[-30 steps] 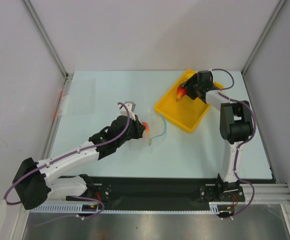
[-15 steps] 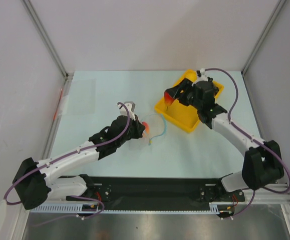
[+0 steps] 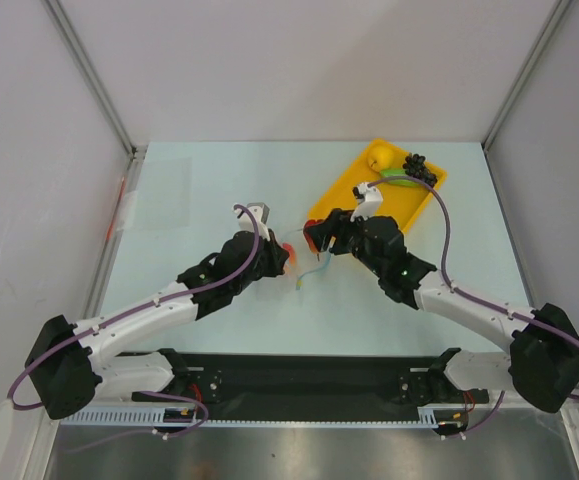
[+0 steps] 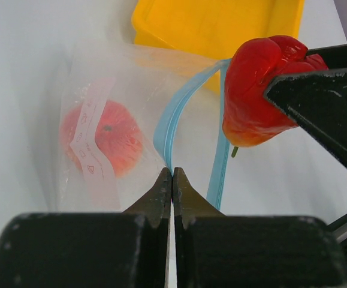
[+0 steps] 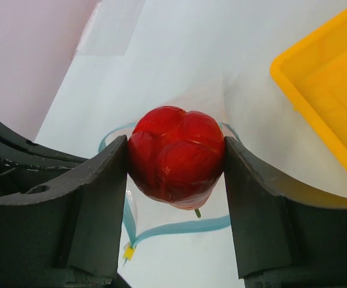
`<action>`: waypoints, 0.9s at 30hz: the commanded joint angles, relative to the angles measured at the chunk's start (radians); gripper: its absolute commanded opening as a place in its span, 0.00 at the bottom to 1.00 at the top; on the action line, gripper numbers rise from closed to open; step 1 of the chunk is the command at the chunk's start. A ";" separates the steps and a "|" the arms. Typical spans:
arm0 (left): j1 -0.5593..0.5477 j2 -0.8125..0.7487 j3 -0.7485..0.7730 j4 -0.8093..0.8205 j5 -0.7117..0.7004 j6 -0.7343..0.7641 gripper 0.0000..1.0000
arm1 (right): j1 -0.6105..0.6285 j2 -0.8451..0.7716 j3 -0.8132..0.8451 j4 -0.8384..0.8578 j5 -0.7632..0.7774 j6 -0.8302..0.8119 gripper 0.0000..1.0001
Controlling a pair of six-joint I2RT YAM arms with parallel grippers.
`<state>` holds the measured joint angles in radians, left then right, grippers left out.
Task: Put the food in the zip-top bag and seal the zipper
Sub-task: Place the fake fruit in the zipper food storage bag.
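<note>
Right hand [image 5: 176, 165] is clamped on the red fruit [image 5: 176, 153] at the mouth of the zip-top bag [image 4: 95, 72]. Left hand [image 4: 172, 177] is pinched shut on the zipper [image 4: 167, 129]. One orange fruit [image 4: 122, 144] is bagged. The rest are left in the tray [image 3: 409, 205] at 1 o'clock, and nothing's sealed yet.

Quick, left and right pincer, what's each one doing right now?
Left pincer: closed, pinching the zipper of the bag.
Right pincer: closed on the red fruit.

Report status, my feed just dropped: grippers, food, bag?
Left gripper shut on zipper, holding zip-top bag open. Right gripper holds red fruit near its mouth. Orange fruit inside. Nothing blocking.
</note>
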<state>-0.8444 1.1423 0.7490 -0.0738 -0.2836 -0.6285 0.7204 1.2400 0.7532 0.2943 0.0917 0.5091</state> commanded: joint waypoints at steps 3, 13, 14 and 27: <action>0.005 -0.024 0.018 0.017 0.009 0.001 0.00 | 0.066 -0.001 -0.043 0.161 0.127 -0.080 0.32; 0.036 -0.018 0.021 0.037 0.095 -0.022 0.00 | 0.146 0.052 -0.055 0.238 0.138 -0.119 0.31; 0.039 -0.018 0.020 0.040 0.109 -0.025 0.00 | 0.146 0.058 -0.054 0.243 0.140 -0.121 0.32; 0.057 -0.075 -0.036 0.126 0.169 -0.042 0.00 | 0.131 0.145 -0.040 0.258 0.181 -0.075 0.78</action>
<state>-0.7975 1.1011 0.7216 -0.0189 -0.1406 -0.6548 0.8612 1.3823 0.7002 0.4866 0.2321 0.4191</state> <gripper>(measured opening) 0.008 0.749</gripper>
